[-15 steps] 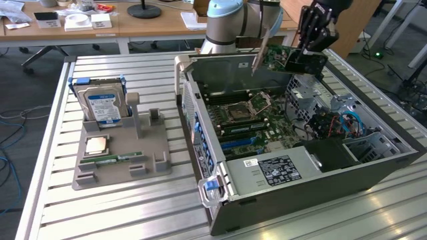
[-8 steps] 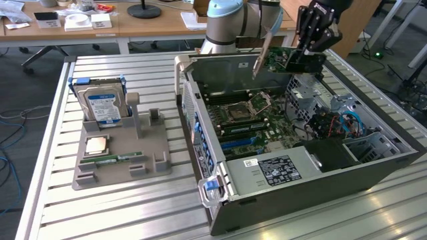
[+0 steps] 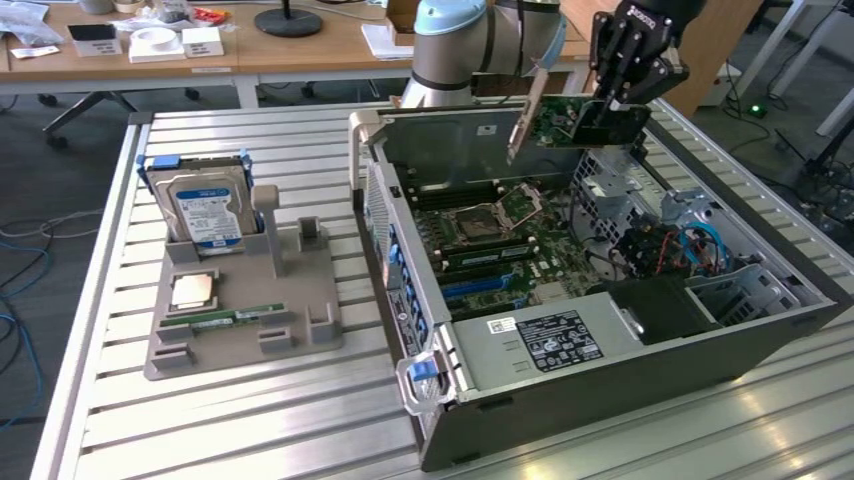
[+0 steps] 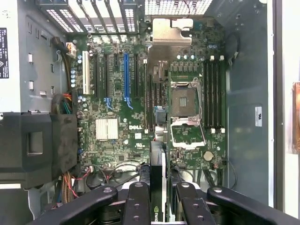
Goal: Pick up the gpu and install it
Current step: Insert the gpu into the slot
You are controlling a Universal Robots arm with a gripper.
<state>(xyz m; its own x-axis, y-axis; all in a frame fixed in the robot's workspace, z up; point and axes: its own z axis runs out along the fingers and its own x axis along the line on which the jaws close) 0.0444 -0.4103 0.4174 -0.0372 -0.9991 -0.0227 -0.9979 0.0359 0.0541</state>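
The gripper (image 3: 617,100) is clamped on the gpu (image 3: 561,122). The card hangs just under it, edge down, above the motherboard (image 4: 122,136) in the open case (image 3: 601,400). It looks light and stiff but fragile. I think the bare board edges are safest to hold.

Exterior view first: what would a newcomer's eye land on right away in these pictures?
The open computer case with its green motherboard laid bare takes the middle of the exterior view. Above the case the end effector holds a graphics card in the air. At the exterior view's left, a blue-labelled hard drive stands upright in a grey stand.
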